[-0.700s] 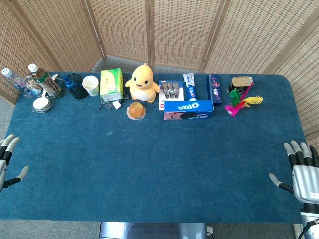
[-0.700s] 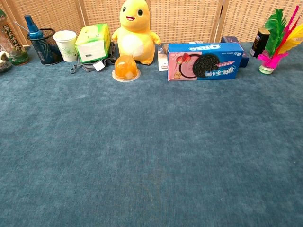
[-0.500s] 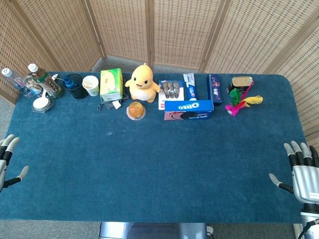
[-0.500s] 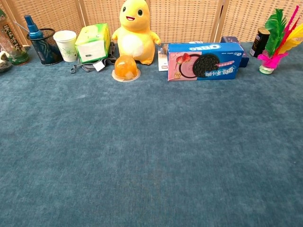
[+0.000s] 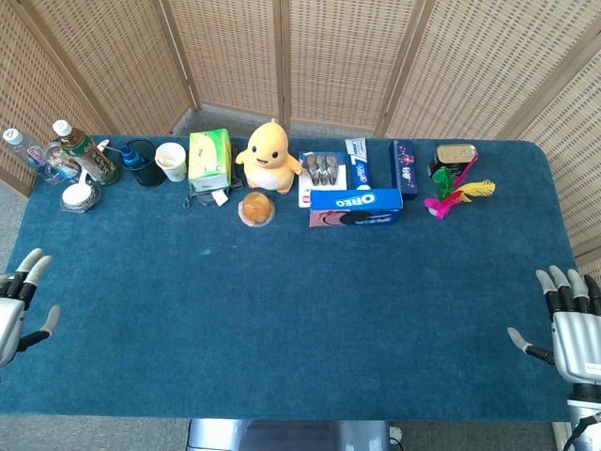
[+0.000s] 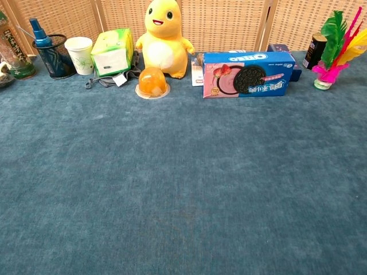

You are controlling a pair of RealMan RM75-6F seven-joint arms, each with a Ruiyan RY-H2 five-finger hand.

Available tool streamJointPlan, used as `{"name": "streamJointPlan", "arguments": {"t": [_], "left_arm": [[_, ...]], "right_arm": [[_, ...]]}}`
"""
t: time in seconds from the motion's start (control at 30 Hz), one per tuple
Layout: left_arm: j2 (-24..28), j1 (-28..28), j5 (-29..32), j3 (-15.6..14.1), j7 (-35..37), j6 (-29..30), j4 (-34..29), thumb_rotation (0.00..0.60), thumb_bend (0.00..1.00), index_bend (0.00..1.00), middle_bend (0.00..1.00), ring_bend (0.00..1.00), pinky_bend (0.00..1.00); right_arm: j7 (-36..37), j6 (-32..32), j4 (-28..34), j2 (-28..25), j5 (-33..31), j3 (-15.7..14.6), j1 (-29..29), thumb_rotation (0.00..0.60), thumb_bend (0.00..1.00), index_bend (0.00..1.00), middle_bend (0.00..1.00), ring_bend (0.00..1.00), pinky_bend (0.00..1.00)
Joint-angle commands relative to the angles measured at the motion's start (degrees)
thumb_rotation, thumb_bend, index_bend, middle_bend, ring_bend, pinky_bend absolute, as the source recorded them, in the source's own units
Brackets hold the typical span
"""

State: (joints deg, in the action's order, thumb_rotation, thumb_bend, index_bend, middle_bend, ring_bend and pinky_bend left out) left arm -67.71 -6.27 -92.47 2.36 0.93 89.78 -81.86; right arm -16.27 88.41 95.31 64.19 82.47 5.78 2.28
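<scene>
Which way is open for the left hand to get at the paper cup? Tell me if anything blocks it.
Probably yes. The left hand is open at the table's near left edge, and bare blue cloth lies between it and the paper cup. The mesh pen holder and green box stand close beside it.

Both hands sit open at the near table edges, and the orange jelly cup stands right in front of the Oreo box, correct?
Not quite. In the head view the left hand and right hand are open, but the jelly cup stands in front of the yellow plush duck; the Oreo box is to its right.
</scene>
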Motion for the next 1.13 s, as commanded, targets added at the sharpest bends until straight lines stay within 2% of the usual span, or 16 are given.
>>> {"name": "streamJointPlan", "arguments": {"t": [0.03, 0.1, 0.13, 0.3, 0.43, 0.63, 0.83, 1.13], "left_arm": [[-1.85, -2.53, -3.21, 0.61, -1.62, 0.22, 0.95, 0.600, 0.90, 0.00, 0.00, 0.99, 1.00], [-2.13, -5.02, -6.61, 0.46, -4.92, -1.23, -0.50, 0.600, 0.99, 0.00, 0.00, 1.00, 1.00], [-2.22, -5.94, -7.74, 0.28, -6.15, -2.14, -1.43, 0.600, 1.00, 0.00, 0.00, 1.00, 1.00], [-3.15, -12.40, -15.24, -1.05, -14.72, -9.71, -7.39, 0.600, 1.00, 0.00, 0.00, 1.00, 1.00], [-5.96, -17.45, -20.03, -1.79, -18.82, -15.94, -8.70, 0.600, 1.00, 0.00, 0.00, 1.00, 1.00], [-10.91, -23.15, -24.08, -2.69, -22.07, -23.09, -8.22, 0.600, 1.00, 0.00, 0.00, 1.00, 1.00], [-15.89, -27.33, -27.90, -4.15, -20.94, -24.88, -7.50, 0.600, 1.00, 0.00, 0.00, 1.00, 1.00], [-18.05, -28.64, -28.70, -4.75, -20.90, -23.06, -9.19, 0.600, 1.00, 0.01, 0.00, 1.00, 1.00]], "right_arm": [[0.03, 0.10, 0.06, -0.05, 0.15, -0.03, -0.03, 0.383, 0.21, 0.00, 0.00, 0.00, 0.00], [0.13, 0.24, 0.17, -0.09, 0.27, -0.02, -0.06, 0.383, 0.21, 0.00, 0.00, 0.00, 0.00], [0.16, 0.27, 0.18, -0.12, 0.24, 0.02, -0.07, 0.381, 0.21, 0.00, 0.00, 0.00, 0.00], [0.54, 0.21, 0.10, -0.27, -0.51, 0.34, -0.12, 0.375, 0.21, 0.00, 0.00, 0.00, 0.00], [0.84, 0.09, -0.04, -0.37, -0.92, 0.52, -0.11, 0.386, 0.20, 0.00, 0.00, 0.00, 0.00], [0.57, -0.44, -0.25, -0.17, -1.39, 0.52, 0.05, 0.380, 0.20, 0.00, 0.00, 0.00, 0.00], [0.21, -1.10, -0.52, 0.06, -2.30, 0.66, 0.25, 0.387, 0.20, 0.00, 0.00, 0.00, 0.00], [-0.09, -1.50, -0.60, 0.20, -2.61, 0.57, 0.41, 0.383, 0.20, 0.00, 0.00, 0.00, 0.00]]}}
